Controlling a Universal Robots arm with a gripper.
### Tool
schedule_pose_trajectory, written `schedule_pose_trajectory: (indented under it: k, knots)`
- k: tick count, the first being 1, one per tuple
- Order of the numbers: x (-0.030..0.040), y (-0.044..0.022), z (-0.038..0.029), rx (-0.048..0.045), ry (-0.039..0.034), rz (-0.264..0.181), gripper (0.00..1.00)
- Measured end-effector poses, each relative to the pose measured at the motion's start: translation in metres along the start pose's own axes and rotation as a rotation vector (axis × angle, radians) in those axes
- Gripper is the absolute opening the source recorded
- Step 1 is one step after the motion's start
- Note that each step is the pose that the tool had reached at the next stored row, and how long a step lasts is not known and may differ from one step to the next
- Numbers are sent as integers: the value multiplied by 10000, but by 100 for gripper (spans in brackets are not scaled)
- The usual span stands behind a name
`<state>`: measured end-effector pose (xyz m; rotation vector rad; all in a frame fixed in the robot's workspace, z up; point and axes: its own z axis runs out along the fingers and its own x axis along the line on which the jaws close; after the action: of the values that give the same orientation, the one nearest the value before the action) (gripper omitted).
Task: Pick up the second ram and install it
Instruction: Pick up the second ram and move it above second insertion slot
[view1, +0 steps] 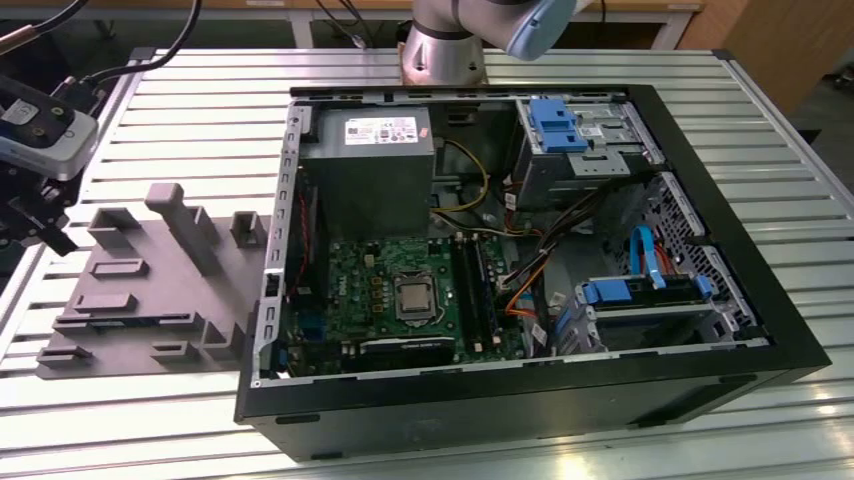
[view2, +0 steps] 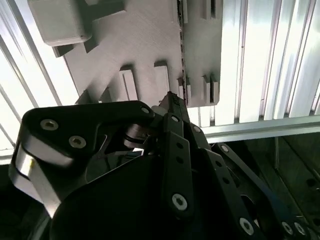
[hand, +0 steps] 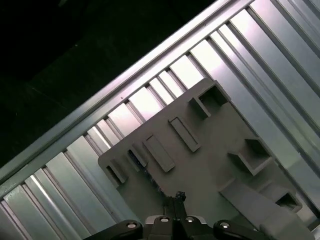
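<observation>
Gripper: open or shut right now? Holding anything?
Gripper: shut, with nothing seen between its fingertips in both wrist views; it hangs over the grey fixture plate.

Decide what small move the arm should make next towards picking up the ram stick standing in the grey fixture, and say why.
Probably open the gripper. In the first wrist view it looks closed on nothing, poised above the second ram, which stands on edge in the grey fixture plate. Shut, it could not straddle the stick.
</observation>
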<state>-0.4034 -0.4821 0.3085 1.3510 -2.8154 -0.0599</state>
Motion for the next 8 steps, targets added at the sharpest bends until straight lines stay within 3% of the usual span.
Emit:
schedule_pose_trajectory:
  k: [8]
  knots:
    - [0,0,1,0,59,-1376,11]
